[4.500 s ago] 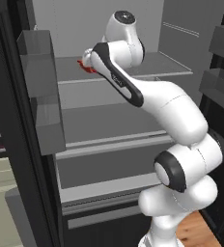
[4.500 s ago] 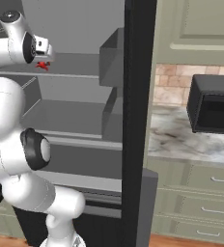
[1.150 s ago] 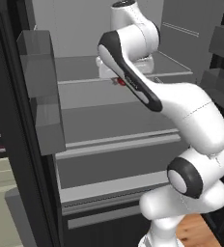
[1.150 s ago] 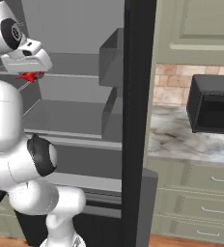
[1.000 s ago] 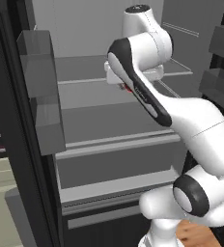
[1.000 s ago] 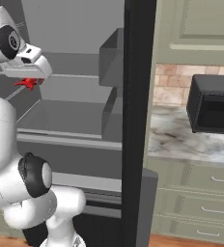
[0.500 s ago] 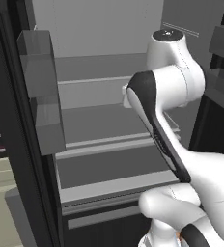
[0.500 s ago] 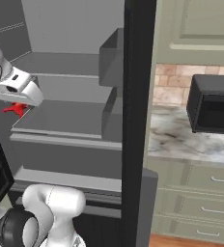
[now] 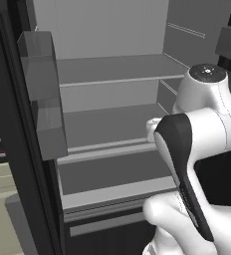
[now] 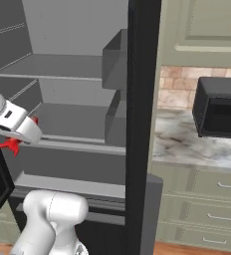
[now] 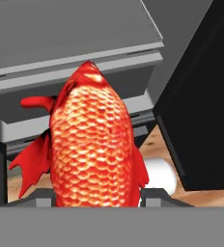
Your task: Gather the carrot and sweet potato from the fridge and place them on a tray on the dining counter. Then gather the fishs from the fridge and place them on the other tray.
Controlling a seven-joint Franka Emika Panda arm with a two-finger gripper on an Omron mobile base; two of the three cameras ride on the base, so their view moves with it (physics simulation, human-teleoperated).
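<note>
Left base view frames the fridge (image 9: 112, 84) with its doors swung wide, and the light-grey shelves visible past the white arm are seen to carry nothing; neither carrot nor sweet potato nor a pale fish can be made out on them, though part of the interior is hidden behind the arm. At the far left of the right base view the gripper (image 10: 10, 142) is seen low, in front of the shelf edges and outside the compartment, with red fins of the red fish (image 10: 9, 144) showing beneath it. To the right of the black door in that view lies a marble wall counter with a dark appliance (image 10: 219, 107); neither the dining counter nor the trays are framed, so whatever has been placed there cannot be told. From the hand view the jaws are found closed on the red fish, its scaled body clamped between them and pointing toward the fridge's lower front. The vegetable stage is judged probably finished; carriage of this fish to a tray remains, and the second fish's whereabouts cannot be told.
</note>
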